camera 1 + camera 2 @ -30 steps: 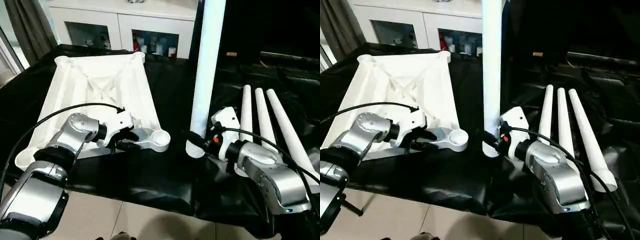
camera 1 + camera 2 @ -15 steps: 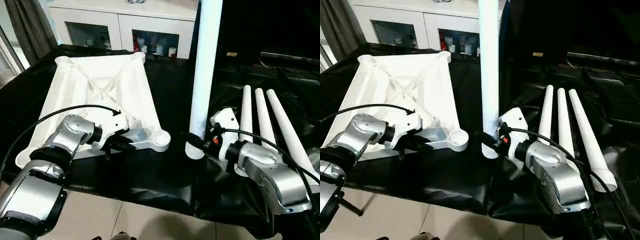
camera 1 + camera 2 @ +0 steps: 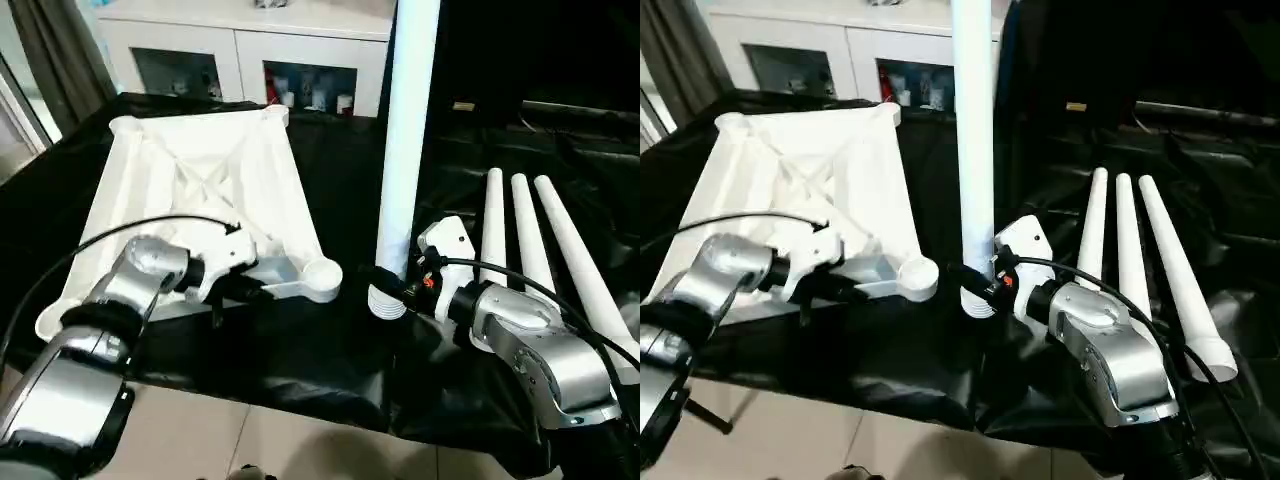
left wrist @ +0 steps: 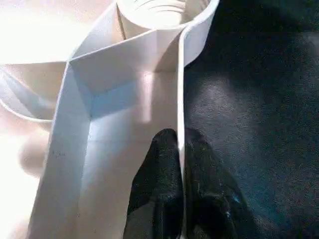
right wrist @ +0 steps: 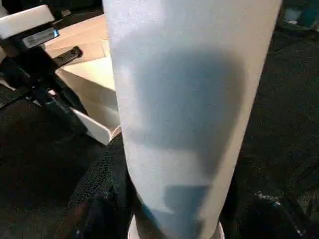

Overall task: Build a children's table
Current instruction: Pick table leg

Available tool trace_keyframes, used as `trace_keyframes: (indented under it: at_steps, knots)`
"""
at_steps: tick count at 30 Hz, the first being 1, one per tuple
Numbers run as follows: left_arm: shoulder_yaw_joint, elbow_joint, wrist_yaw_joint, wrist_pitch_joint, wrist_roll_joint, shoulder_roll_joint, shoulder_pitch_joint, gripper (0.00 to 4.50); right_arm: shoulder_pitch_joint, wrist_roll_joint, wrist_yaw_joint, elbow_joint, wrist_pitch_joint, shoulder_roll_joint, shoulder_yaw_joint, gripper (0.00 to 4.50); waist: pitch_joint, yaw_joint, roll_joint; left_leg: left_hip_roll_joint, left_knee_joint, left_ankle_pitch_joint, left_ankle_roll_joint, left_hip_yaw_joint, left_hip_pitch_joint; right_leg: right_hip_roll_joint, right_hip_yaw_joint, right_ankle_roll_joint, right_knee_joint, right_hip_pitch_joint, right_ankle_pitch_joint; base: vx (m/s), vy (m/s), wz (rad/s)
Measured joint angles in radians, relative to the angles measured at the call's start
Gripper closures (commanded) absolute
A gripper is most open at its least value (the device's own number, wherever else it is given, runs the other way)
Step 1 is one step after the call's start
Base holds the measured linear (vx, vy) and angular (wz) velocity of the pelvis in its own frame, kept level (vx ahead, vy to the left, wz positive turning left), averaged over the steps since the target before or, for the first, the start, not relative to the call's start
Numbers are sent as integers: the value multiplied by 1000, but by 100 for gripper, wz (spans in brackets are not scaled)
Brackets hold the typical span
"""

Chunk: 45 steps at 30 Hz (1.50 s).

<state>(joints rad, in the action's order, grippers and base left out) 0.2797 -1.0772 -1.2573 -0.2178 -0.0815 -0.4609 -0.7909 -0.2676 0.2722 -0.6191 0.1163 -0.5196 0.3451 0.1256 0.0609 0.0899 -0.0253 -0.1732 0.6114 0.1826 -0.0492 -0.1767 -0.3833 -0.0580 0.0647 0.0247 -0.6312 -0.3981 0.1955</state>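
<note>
The table top (image 3: 200,190) lies upside down on the left of a black cloth (image 3: 300,350). It is white moulded plastic, rectangular, with raised side walls, crossed ribs on the underside and a round socket at each corner. The near right socket (image 3: 322,272) is a short open cylinder, its inner wall ringed in the left wrist view.

The left gripper (image 4: 180,149) is closed on the thin near side wall of the top, just left of that socket; one black finger (image 4: 162,164) presses the inner face and the other the outer face.

The right gripper (image 3: 388,285) holds one leg (image 3: 400,150) upright, clamped near its lower end, to the right of the top and apart from it. The leg is a smooth white tapered tube. Its ridged lower end (image 3: 385,303) is held a little above the cloth.

Three more legs (image 3: 530,250) lie side by side on the cloth at the right, narrow rounded ends pointing far, wide ends near.

A white cabinet (image 3: 240,50) with glass doors stands beyond the cloth. The cloth is glossy and creased.
</note>
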Motion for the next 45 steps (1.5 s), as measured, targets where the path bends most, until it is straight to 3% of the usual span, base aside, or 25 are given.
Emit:
trace_keyframes:
  at_steps: [6, 15, 24, 30, 37, 40, 45]
  knots:
    - [-38, 0, -5, -9, 42, 36, 12, 375, 0, 0, -1, -2, 0, -4, 2, 260, 0, 5, 1, 0, 0, 0, 0, 0, 0, 0, 0, 0, 0, 0, 0, 0, 0, 0]
    - [-40, -4, 7, -16, 36, 38, 11, 375, 0, 0, -2, -2, 0, -1, 2, 260, 0, 4, 1, 0, -1, 0, 0, 0, 0, 0, 1, 0, 0, 0, 0, 0, 0, 0]
    - [-49, -12, 12, -16, 38, 41, 7, 446, 0, 0, -4, -2, 0, -1, 2, 260, 1, 2, 1, 0, -1, 0, 0, 0, 0, 0, 1, 0, 0, 0, 0, 0, 0, 0]
    - [-57, -10, 6, -14, 39, 39, 12, 446, -2, 12, -4, -3, -4, -19, 1, 260, 1, 2, 2, 0, -1, 0, 0, 0, 0, 0, 1, 0, 0, 0, 0, 0, 0, 0]
    - [-50, 73, 6, -4, 29, 31, 52, 450, -97, 93, -2, -16, -55, -60, -52, 261, -1, 1, 5, 0, -1, 0, 0, 0, 0, -1, 1, -1, 0, 0, 1, 0, 0, 0]
    - [-45, 141, 5, 20, 26, 29, 82, 450, -127, 98, -17, -52, -74, -61, -49, 261, -3, 2, 9, 0, -1, 0, 0, -1, 0, -1, 0, -1, 0, 0, 2, 0, 0, 0]
    - [-35, 235, 3, 66, 26, 43, 114, 450, -158, 86, -44, -109, -121, -54, 2, 261, -3, 11, 11, 0, -1, -1, 2, -3, -1, -2, 0, -1, 1, 0, 4, 0, 0, 0]
